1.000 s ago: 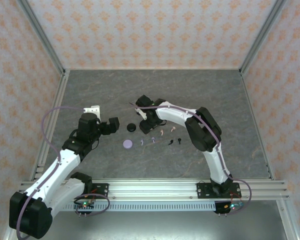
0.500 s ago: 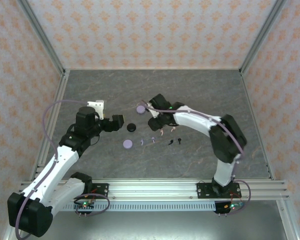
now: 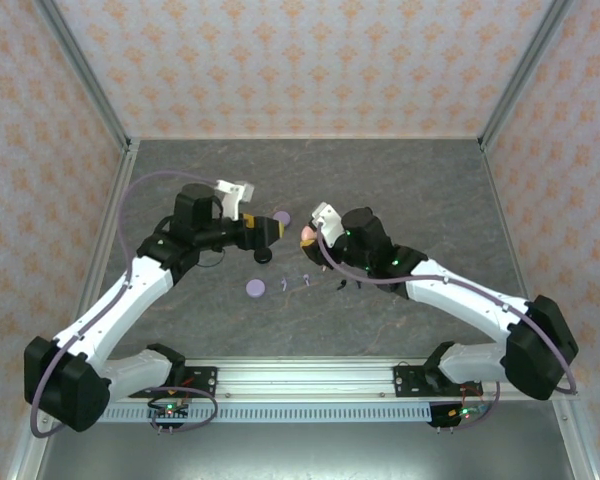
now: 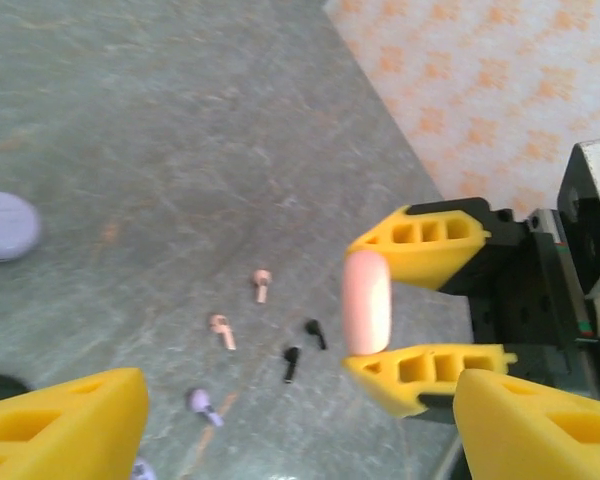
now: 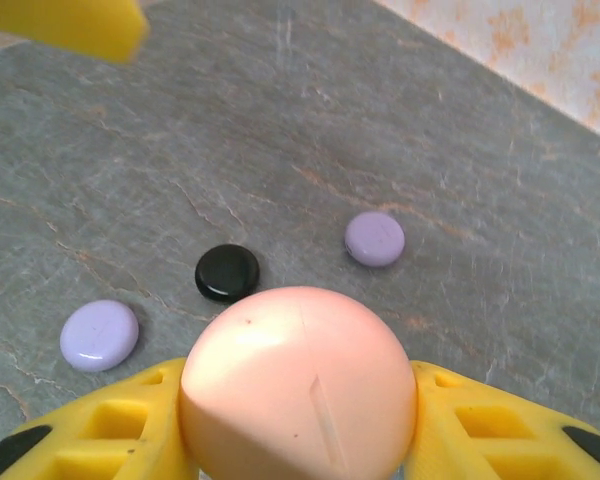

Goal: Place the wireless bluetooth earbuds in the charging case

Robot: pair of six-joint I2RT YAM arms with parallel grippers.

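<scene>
The right gripper is clamped on a pink case, held on edge straight ahead of the wide-open, empty left gripper. The earbuds lie loose on the counter, lower left of the case in the left wrist view.

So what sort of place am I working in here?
Probably a lab robot test cell: a grey stone-look tabletop boxed in by patterned wall panels on aluminium framing, with a mounting rail along the front.
</scene>
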